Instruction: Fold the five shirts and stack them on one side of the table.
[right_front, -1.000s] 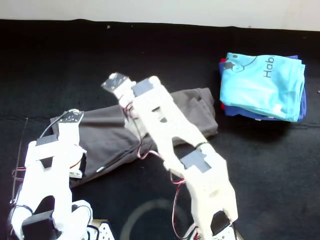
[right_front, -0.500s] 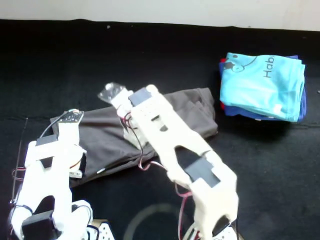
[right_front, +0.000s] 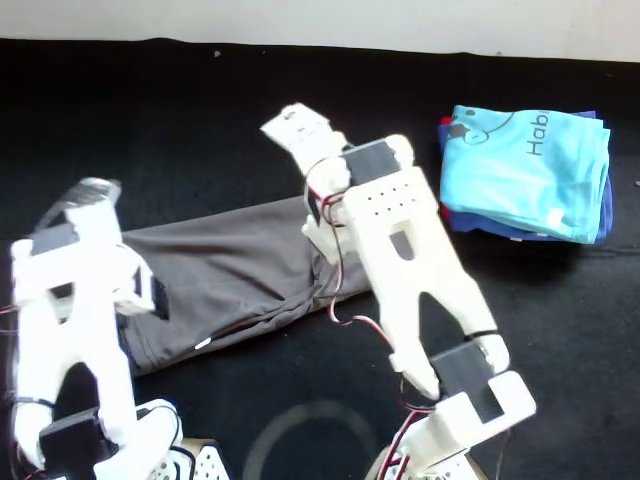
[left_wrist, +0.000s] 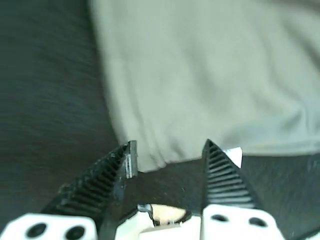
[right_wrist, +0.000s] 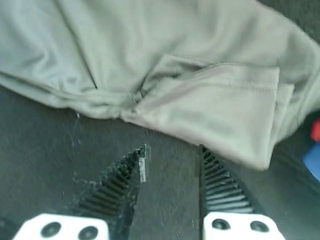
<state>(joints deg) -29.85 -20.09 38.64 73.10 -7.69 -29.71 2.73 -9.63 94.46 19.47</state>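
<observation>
One grey shirt (right_front: 230, 280) lies loosely folded mid-desk (right_front: 150, 110). One stack (right_front: 525, 170) of folded shirts, turquoise over blue and red, sits near the right edge. Left wrist view: the left gripper (left_wrist: 169, 150) gapes empty above the shirt's edge. Right wrist view: the right gripper (right_wrist: 173, 150), likewise spread and empty, hovers just off its folded hem.

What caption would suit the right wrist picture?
The open right gripper hovers over the black table beside the grey shirt.
</observation>
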